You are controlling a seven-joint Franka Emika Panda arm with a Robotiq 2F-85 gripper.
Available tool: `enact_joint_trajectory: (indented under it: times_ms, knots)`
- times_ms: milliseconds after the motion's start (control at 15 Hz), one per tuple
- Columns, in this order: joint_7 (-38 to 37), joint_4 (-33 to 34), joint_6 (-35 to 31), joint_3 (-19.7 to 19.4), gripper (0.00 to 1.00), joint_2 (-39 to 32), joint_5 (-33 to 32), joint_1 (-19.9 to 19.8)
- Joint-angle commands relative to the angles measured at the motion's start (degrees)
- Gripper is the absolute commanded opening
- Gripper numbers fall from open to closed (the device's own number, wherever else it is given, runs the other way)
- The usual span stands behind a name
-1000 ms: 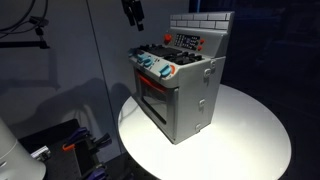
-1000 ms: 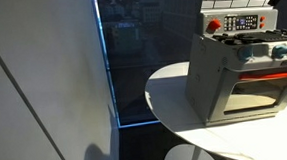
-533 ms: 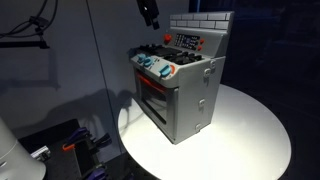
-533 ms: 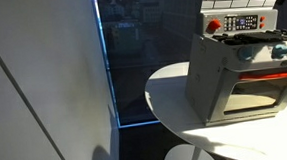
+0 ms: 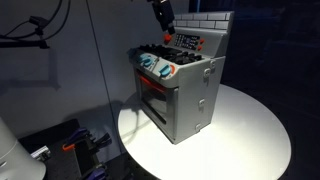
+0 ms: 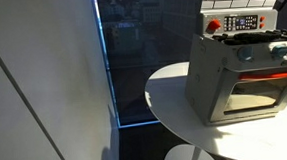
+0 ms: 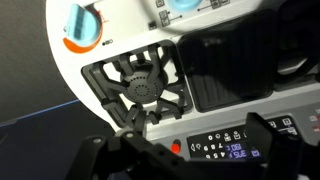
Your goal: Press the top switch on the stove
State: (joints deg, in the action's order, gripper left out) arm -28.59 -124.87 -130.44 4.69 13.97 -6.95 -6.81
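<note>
Just below our claw [image 5: 162, 12], which hangs in the air with its two fingers apart and nothing in them, sits the stove [image 5: 185, 95] on the round table [image 5: 250, 130], so we think the top switch is not pressed yet.

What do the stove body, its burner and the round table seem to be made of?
The stove looks like matte grey moulded plastic, judging by its panel seams; painted metal cannot be excluded. The burner seems black plastic, slightly glossy, moulded in one piece with its grate. The table has a smooth white top with a soft sheen, perhaps laminate or painted wood.
</note>
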Motion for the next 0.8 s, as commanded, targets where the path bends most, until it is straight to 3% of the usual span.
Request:
enact_joint_trajectory:
  times_ms: [0,733]
  knots:
    - [-3.32,3.54,-0.39,-0.89,1.0,-3.16,-2.91,-0.73]
    - [-2.65,2.35,-0.5,-2.23,1.0,-3.21,-2.55,0.4]
